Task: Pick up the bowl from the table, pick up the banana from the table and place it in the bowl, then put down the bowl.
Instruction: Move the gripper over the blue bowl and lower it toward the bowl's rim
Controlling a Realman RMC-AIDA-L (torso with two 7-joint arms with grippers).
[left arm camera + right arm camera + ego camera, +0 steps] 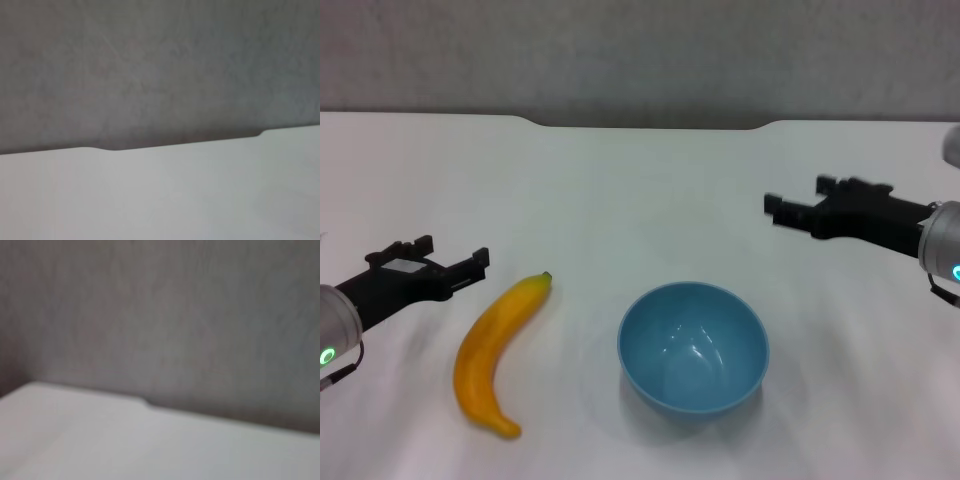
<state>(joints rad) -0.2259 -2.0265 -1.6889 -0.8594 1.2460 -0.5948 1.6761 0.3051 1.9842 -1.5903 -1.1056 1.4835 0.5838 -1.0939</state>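
The light-blue bowl [692,347] stands upright and empty on the white table [620,200], near its front middle. The yellow-orange banana [500,350] lies to the bowl's left, with its dark stem tip pointing toward the far side. My left gripper [453,254] hovers just left of the banana's stem end, open and empty. My right gripper [798,198] hovers to the right of and beyond the bowl, open and empty. The wrist views show neither the bowl, the banana nor any fingers.
The table's far edge has a shallow notch [650,125] against a grey wall. The left wrist view shows only bare tabletop [160,200] and wall. The right wrist view shows the same [150,450].
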